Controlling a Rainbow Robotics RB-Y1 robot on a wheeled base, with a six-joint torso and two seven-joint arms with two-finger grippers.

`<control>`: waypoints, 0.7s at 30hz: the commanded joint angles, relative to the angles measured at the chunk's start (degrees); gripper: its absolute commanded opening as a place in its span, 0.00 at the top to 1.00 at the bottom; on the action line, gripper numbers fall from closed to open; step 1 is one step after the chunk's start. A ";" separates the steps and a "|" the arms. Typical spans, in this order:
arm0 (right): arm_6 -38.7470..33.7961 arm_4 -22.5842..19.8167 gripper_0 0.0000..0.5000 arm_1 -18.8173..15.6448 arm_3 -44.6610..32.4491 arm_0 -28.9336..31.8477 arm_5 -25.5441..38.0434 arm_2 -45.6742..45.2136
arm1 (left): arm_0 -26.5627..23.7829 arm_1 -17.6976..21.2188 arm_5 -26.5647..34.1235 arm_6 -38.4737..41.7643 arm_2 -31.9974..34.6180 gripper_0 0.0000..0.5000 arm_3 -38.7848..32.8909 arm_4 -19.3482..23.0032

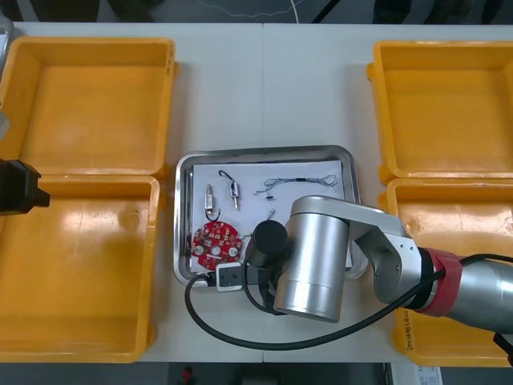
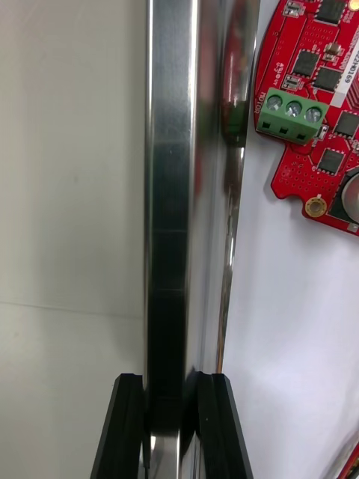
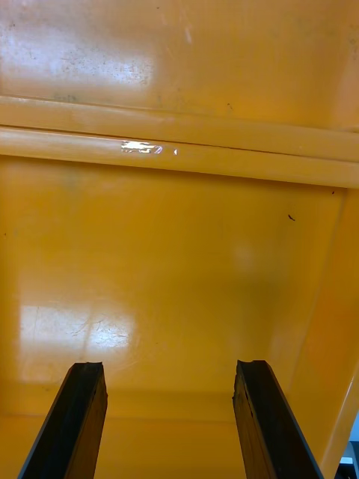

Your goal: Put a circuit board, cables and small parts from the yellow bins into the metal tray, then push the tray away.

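So, loading looks done and it's push time: right fingers (image 2: 121, 430) pinch the rim of the shiny rectangular metal tray (image 2: 168, 187) between them, round red circuit board (image 2: 314, 97) lying inside a little beyond, left fingers (image 3: 71, 419) spread idle over a yellow plastic bin (image 3: 179, 247); next needs a straight shove away.

Far lane: the table (image 1: 272, 88) lay bare between the far left bin (image 1: 88, 104) and far right bin (image 1: 449, 104), open beyond the metal tray (image 1: 264, 150).
Tray's near rim: the right gripper (image 2: 170, 383) pinched it, one finger outside, one inside; the arm covered the near right corner.
Tray floor: circuit board (image 1: 215, 243) at the near left, small metal parts (image 1: 212, 200) and a thin cable (image 1: 300, 182) behind; white gaps between.
Left side: the left gripper (image 3: 170, 370), fingers apart, hung over a yellow bin (image 3: 179, 262) with a bare floor, its wall ahead.
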 commanded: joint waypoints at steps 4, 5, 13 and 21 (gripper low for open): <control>-0.36 1.52 1.00 1.91 -0.75 -1.59 0.52 0.76 | 1.08 2.44 0.38 -4.53 1.75 0.00 -1.77 0.40; -0.36 1.52 1.00 1.91 -0.75 -1.59 0.52 0.76 | 1.08 2.44 0.38 -4.53 1.75 0.00 -1.77 0.40; -1.06 2.75 1.00 0.33 -0.75 -3.96 0.52 0.76 | 1.08 2.44 0.38 -4.53 1.75 0.00 -1.77 0.40; -2.11 3.54 1.00 -0.29 0.92 -7.04 0.52 0.76 | 1.08 2.44 0.38 -4.53 1.75 0.00 -1.77 0.40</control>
